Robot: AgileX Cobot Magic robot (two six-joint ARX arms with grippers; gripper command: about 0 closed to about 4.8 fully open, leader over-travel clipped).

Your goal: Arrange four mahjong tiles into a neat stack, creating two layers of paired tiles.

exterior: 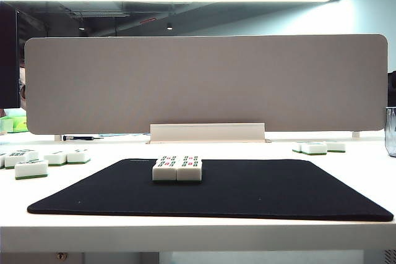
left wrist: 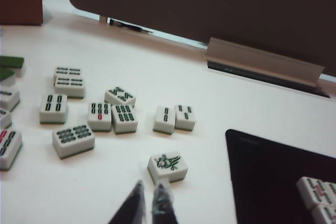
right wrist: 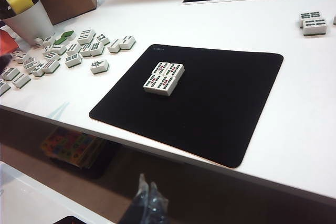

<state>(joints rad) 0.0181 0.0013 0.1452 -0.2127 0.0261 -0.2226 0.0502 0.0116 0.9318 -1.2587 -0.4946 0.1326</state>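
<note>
The mahjong tiles [exterior: 177, 170] sit as one tight block on the black mat [exterior: 247, 193], at its middle rear. In the right wrist view the block [right wrist: 164, 78] shows four printed faces on top, two by two; I cannot tell whether a layer lies beneath. My left gripper [left wrist: 149, 184] is shut and empty over the white table, just short of a loose bird-marked tile [left wrist: 168, 167]; the block's corner [left wrist: 320, 198] shows at the frame's edge. My right gripper [right wrist: 147, 183] is shut and empty, held back off the table's front edge. Neither gripper shows in the exterior view.
Several loose tiles [exterior: 31, 168] lie on the table left of the mat, spread out in the left wrist view [left wrist: 100, 116]. A few more [exterior: 318, 148] lie at the far right. A grey divider panel [exterior: 207, 85] closes the back. A potted plant [right wrist: 31, 19] stands far left.
</note>
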